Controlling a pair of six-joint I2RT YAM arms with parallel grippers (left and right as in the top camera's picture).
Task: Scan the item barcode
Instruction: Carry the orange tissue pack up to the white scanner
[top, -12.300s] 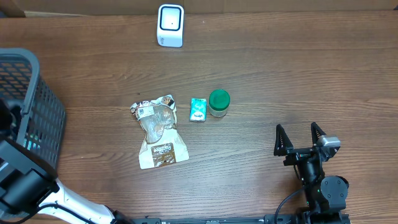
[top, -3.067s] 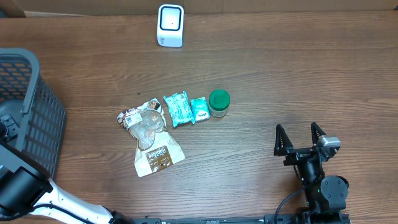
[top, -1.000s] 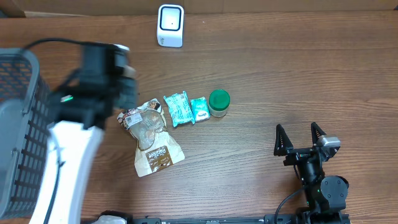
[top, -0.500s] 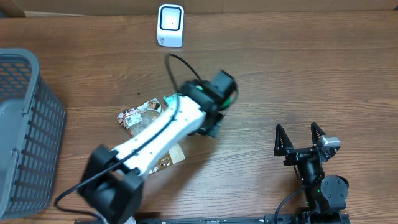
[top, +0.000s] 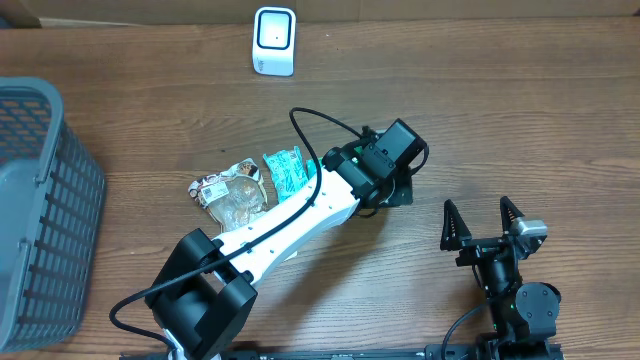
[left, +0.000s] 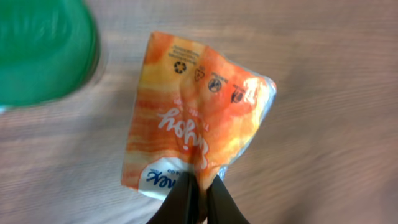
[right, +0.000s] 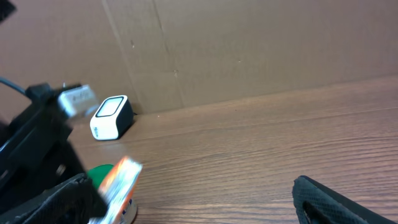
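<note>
An orange snack packet (left: 196, 121) hangs over the wood, and my left gripper (left: 199, 193) is shut on its lower edge. In the right wrist view the same orange packet (right: 116, 182) shows edge-on beside a green-lidded jar (right: 98, 173). From overhead, the left gripper (top: 396, 186) is right of the item row and hides the packet. The white barcode scanner (top: 274, 40) stands at the table's back edge, far from the packet. My right gripper (top: 483, 222) rests open at the front right with nothing between its fingers.
A brown pouch (top: 232, 196) and a teal packet (top: 284, 172) lie left of the arm. The jar's green lid (left: 43, 50) sits close to the packet's left. A grey basket (top: 40, 200) fills the left edge. A cardboard wall (right: 249, 43) backs the table.
My left arm has swung from the basket side rightward across the item row, carrying the orange packet. It now hangs just right of the jar. The right arm has not moved.
</note>
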